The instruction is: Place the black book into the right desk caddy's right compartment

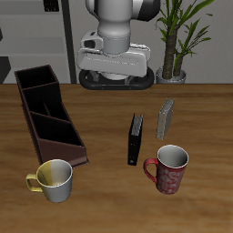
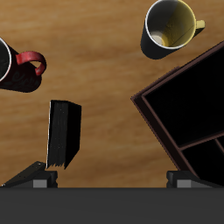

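Observation:
The black book (image 1: 135, 139) stands upright on its edge on the wooden table, between the right desk caddy (image 1: 50, 114) and a red mug. The caddy is a long dark reddish-brown open box with inner partitions, and its sections look empty. My gripper (image 1: 116, 82) hangs high above the back of the table, well away from the book and holding nothing. In the wrist view the book (image 2: 64, 133) and part of the caddy (image 2: 188, 105) show below the gripper (image 2: 112, 179), whose fingertips (image 2: 31, 175) stand wide apart.
A smaller grey book (image 1: 166, 117) stands behind the black one. A red mug (image 1: 169, 169) stands near the front edge beside the black book. A yellowish mug (image 1: 53, 179) stands at the caddy's front end. A potted plant (image 1: 173, 41) is at the back.

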You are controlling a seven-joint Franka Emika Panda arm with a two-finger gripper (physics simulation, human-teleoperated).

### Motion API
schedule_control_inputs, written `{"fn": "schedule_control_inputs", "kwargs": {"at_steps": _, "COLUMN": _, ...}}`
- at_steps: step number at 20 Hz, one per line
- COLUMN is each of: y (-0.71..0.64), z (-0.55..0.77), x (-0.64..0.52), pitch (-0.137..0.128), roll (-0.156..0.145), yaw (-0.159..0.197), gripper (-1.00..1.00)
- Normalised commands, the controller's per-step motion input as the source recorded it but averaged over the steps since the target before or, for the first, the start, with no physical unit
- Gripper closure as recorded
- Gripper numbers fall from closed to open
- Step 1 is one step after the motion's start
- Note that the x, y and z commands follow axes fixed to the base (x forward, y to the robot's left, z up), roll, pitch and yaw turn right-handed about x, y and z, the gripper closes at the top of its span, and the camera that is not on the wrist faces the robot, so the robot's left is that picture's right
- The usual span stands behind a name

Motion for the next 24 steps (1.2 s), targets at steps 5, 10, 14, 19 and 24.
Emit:
{"fn": "schedule_control_inputs", "kwargs": {"at_steps": 5, "y": 0.24, "z": -0.26, "x": 0.05, "pitch": 0.018, "roll": 0.048, "yaw": 0.015, "gripper": -1.0}}
{"fn": "schedule_control_inputs", "kwargs": {"at_steps": 10, "y": 0.25, "z": -0.6, "x": 0.14, "pitch": 0.045, "roll": 0.023, "yaw": -0.003, "gripper": -1.0}}
{"fn": "schedule_control_inputs", "kwargs": {"at_steps": 14, "y": 0.16, "z": -0.47, "x": 0.1, "pitch": 0.037, "roll": 0.034, "yaw": 0.012, "gripper": -1.0}}
{"fn": "schedule_control_inputs", "kwargs": {"at_steps": 19, "y": 0.14, "z": -0.27, "x": -0.04, "pitch": 0.022, "roll": 0.019, "yaw": 0.004, "gripper": -1.0}}
{"fn": "schedule_control_inputs", "kwargs": {"at_steps": 24, "y": 0.13, "z": -0.31, "x": 0.02, "pitch": 0.04, "roll": 0.017, "yaw": -0.015, "gripper": -1.0}}
